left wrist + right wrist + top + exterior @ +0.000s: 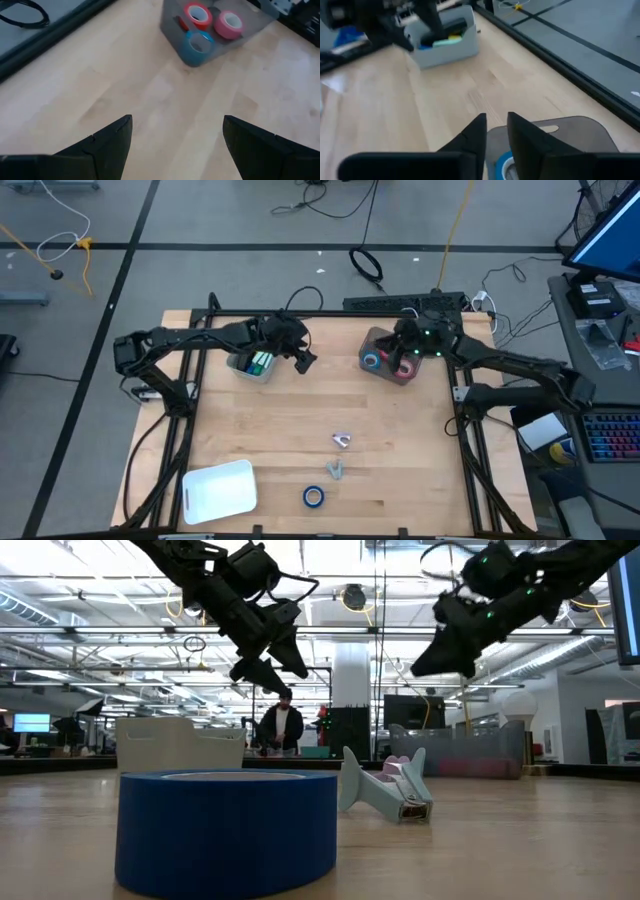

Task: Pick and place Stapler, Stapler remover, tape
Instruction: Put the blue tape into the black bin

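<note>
A blue tape roll [314,496] lies flat on the table near its front edge, large in the low view [228,830]. Two pale stapler removers [342,440] [335,470] lie just beyond it. A small white bin [240,365] at the far left holds green and blue staplers [442,40]. A grey bin [175,35] at the far right holds red [197,14], pink [229,24] and blue [197,45] tape rolls. My left gripper [177,130] hangs wide open beside the white bin. My right gripper [496,120] hovers over the grey bin, its fingers a narrow gap apart and holding nothing.
A white tray [220,488] lies at the front left corner. Bare wood spreads across the table's middle between the two bins and the loose items. A dark frame rail [330,315] runs along the far edge. A person [283,725] stands far behind the table.
</note>
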